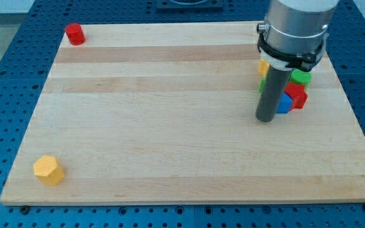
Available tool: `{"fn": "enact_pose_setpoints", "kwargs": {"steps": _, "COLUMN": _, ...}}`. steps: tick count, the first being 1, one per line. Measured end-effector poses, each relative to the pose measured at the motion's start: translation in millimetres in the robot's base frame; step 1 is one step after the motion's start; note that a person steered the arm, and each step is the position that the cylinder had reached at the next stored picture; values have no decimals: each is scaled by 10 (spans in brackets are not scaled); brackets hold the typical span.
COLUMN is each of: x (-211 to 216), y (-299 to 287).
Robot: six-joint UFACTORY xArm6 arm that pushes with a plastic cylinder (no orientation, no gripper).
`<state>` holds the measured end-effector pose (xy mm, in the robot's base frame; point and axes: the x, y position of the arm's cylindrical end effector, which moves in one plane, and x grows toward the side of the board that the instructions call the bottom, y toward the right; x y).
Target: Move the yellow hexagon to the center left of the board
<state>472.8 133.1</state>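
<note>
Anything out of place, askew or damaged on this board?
Nothing looks damaged. The yellow hexagon sits alone near the view's bottom-left corner, and a red block perches at the top-left edge. My tip is far off at the view's right, beside a tight cluster of blocks partly hidden behind the rod.

Yellow hexagon (48, 170), board's bottom-left corner

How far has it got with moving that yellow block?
Nothing looks done: the yellow hexagon sits at the board's bottom-left corner. My tip is far away at the view's right, beside a cluster of blocks, touching nothing yellow there. Left: reach the hexagon and push it up to centre left.
</note>
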Motion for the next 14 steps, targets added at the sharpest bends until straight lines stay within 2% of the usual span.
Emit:
{"fn": "enact_pose_setpoints", "kwargs": {"steps": 1, "x": 5, "y": 0}}
{"fn": "enact_pose_setpoints", "kwargs": {"steps": 2, "x": 462, "y": -32}}
{"fn": "enact_pose_setpoints", "kwargs": {"steps": 3, "x": 809, "y": -429}}
{"fn": "enact_pose_setpoints", "kwargs": {"steps": 5, "x": 1387, "y": -2064}}
{"fn": "enact_pose_setpoints", "kwargs": {"steps": 7, "x": 1459, "y": -2606}}
{"fn": "enact_pose_setpoints", "kwargs": {"steps": 10, "x": 1447, "y": -3929}}
{"fn": "enact_pose_setpoints", "kwargs": {"steps": 14, "x": 1113, "y": -3702}}
